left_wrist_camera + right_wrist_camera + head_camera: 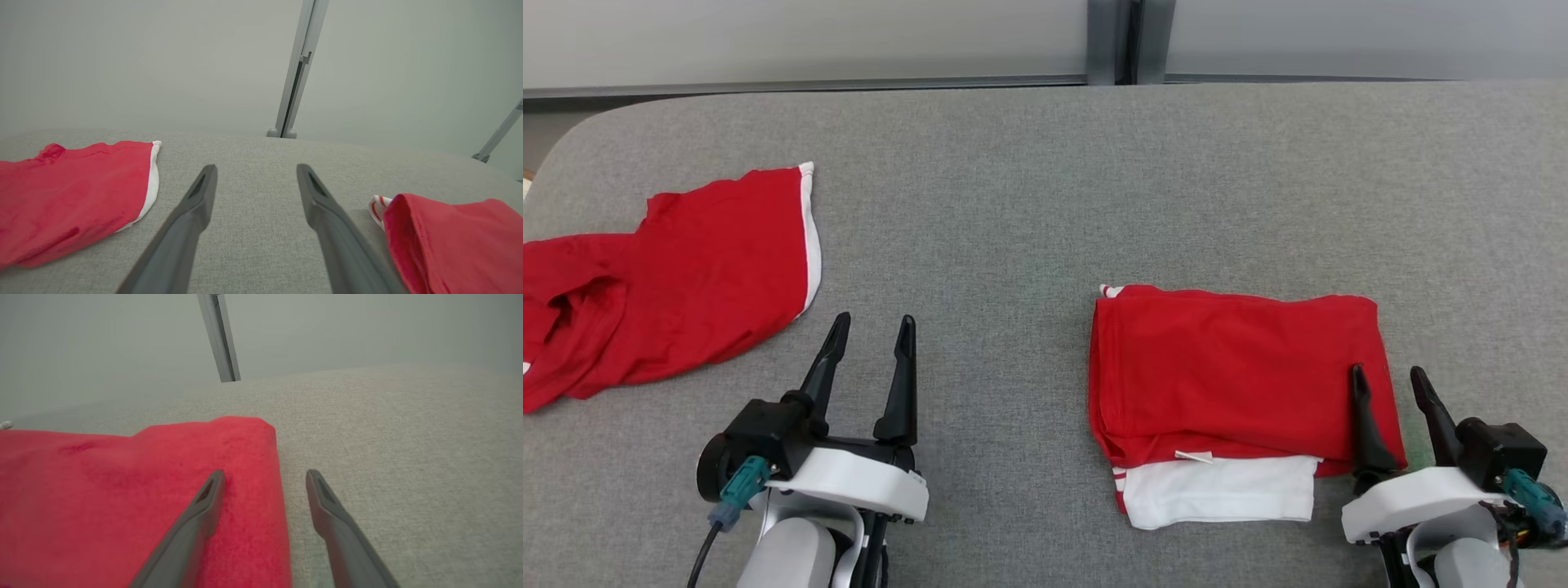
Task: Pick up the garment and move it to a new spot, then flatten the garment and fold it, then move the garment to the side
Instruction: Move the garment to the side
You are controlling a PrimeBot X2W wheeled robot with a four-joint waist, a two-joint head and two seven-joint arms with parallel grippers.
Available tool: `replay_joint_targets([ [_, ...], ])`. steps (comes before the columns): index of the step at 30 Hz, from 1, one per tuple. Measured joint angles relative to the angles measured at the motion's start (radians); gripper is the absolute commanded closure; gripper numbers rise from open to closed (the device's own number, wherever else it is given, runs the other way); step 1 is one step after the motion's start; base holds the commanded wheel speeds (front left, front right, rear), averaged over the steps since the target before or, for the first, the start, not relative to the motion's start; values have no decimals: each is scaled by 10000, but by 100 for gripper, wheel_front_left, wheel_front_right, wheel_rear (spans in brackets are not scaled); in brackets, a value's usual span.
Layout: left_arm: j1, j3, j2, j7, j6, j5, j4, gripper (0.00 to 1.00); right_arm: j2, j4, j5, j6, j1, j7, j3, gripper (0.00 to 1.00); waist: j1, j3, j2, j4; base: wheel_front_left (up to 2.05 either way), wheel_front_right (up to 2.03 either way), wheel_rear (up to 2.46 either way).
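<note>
1. head view: folded red garment (pixel 1233 367), white layer showing at its near edge, lies front right on the grey table (pixel 1045 204). right gripper (pixel 1387 371) has its fingers apart astride the garment's right edge and holds nothing. left gripper (pixel 875 318) is apart and empty, between that garment and a loose red garment (pixel 670 286) at far left. risk: a one-sided grab drags the top layer and the fold opens.
2. left wrist view: both garments flank the spread fingers. a sideways slide could push one into the other.
3. right wrist view: one finger over cloth, the other over table. a shallow pinch may catch only the top ply.
</note>
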Motion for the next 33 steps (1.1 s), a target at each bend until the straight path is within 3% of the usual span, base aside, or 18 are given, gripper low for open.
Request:
replay_joint_targets([
  [4, -153, -4, 2, 0, -6, 4, 12, 0, 75, 757, 259, 0, -367, 0, 186, 0, 0, 266, 0, 89, 0, 0, 0],
  [5, -175, -4, 2, 0, -6, 15, 17, 0, 86, 899, 267, 0, -441, 0, 286, 23, 0, 317, 0, 101, 0, 0, 0],
  [6, -214, -4, 4, 0, -6, 19, 25, 0, 104, 1020, 290, 0, -523, -4, 368, 72, 0, 358, 0, 106, 0, 0, 0],
  [7, -253, -10, 2, 0, -6, 35, 25, 0, 100, 1104, 309, 0, -600, -6, 441, 100, 0, 388, 0, 100, 0, 0, 0],
  [14, -352, -44, 4, 0, -98, 286, -153, 0, -290, 840, -226, 4, -1046, 0, 890, 100, 1, 505, 0, -313, 0, 0, 0],
  [24, -1161, -882, -2, 0, -416, 1058, -763, 0, -2257, -192, -1131, 10, -2137, 0, 1893, 100, 0, 995, 0, -1562, 0, 0, 0],
  [33, -2192, -1475, 21, 0, -704, 1820, -1099, 0, -3785, 165, -1089, 10, -3389, 0, 2100, 100, 0, 2252, 0, -2558, 0, 0, 0],
])
